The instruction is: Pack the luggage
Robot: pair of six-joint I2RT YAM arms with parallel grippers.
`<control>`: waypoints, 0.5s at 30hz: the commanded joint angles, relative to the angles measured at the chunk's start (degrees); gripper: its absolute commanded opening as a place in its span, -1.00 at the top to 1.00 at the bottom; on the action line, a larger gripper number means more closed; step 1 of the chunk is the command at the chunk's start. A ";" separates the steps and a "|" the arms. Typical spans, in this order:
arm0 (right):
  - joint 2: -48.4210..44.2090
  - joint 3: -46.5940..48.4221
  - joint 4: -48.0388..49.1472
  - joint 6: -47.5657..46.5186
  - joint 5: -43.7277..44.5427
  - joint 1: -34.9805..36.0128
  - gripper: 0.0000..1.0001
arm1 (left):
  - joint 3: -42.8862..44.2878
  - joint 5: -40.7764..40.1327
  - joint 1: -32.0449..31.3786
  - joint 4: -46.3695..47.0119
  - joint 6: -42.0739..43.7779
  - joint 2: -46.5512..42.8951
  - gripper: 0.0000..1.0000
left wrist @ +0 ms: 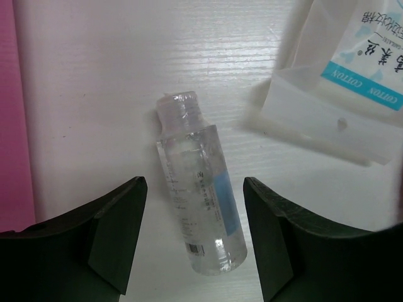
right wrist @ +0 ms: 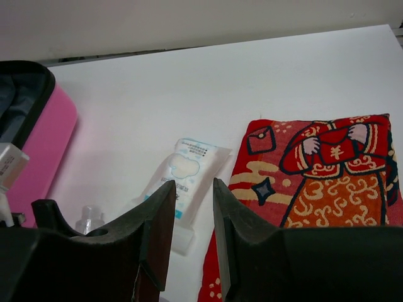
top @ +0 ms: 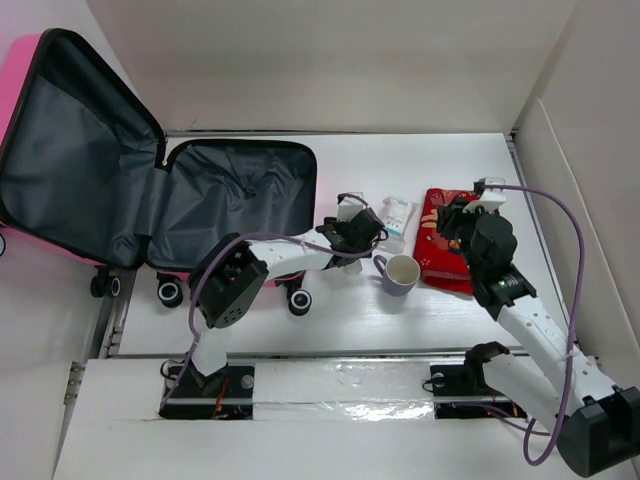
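Left gripper (top: 352, 228) nearer: jaws wide, empty, straddling clear bottle (left wrist: 198, 201) lying flat; bottle's long axis runs across closing line, likely good for pinch. Luggage (top: 235, 195) open, just left of bottle. Right gripper (right wrist: 192, 195) narrow gap, empty, above red towel (right wrist: 315, 170)

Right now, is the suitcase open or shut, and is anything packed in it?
Open and empty: the pink suitcase is spread wide, both halves showing bare grey lining in the top view.
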 commanded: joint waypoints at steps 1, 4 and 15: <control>-0.99 2.15 1.50 -0.24 -1.03 -0.33 0.28 | 3.59 -2.28 0.14 -1.67 -1.56 2.60 -0.19; -1.34 2.24 1.24 -0.24 -1.21 -0.33 0.28 | 3.76 -1.23 0.14 -0.53 -1.29 4.53 -0.15; -1.60 1.89 1.68 -0.15 -1.47 -0.86 0.20 | 5.43 -1.75 1.20 1.66 2.30 3.50 0.66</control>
